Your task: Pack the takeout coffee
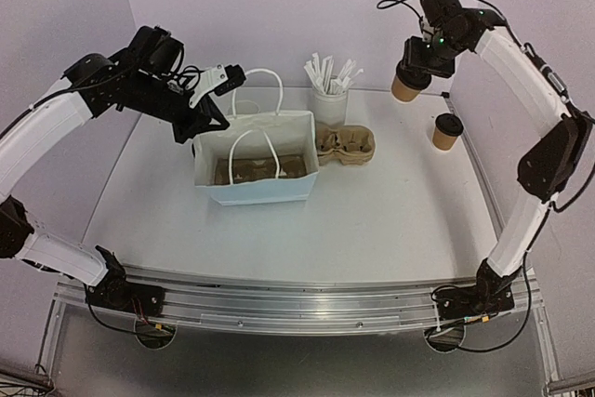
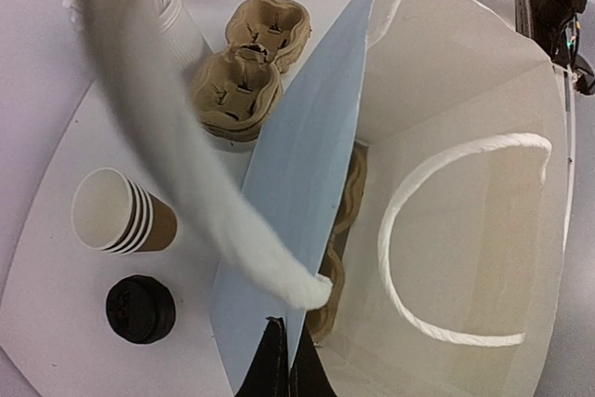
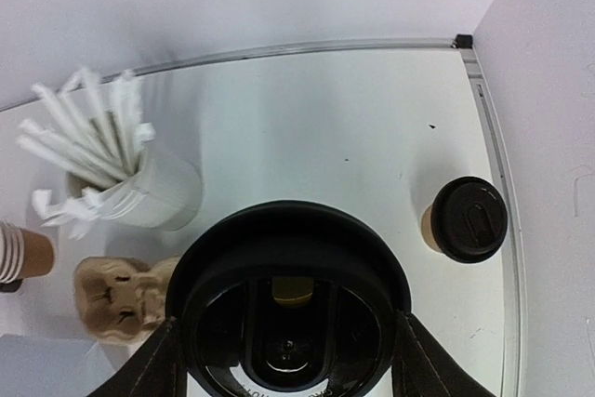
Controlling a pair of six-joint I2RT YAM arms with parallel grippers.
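My right gripper (image 1: 410,70) is shut on a takeout coffee, a brown cup with a black lid (image 3: 288,304), held high above the table's back right. A second lidded coffee (image 1: 447,131) (image 3: 469,220) stands on the table below it. At the white paper bag (image 1: 256,160), my left gripper (image 1: 206,123) is shut on the bag's left wall (image 2: 297,165), pinching the rim. A pulp cup carrier (image 1: 262,169) lies inside the bag. Behind the bag, a stack of open brown cups (image 2: 121,216) stands upright beside black lids (image 2: 139,309).
A white cup of wrapped straws (image 1: 330,98) (image 3: 139,188) stands at the back centre. Stacked pulp carriers (image 1: 345,144) (image 2: 246,72) sit right of the bag. The bag's rope handles (image 2: 465,239) stand up over its opening. Walls close the table's back and sides.
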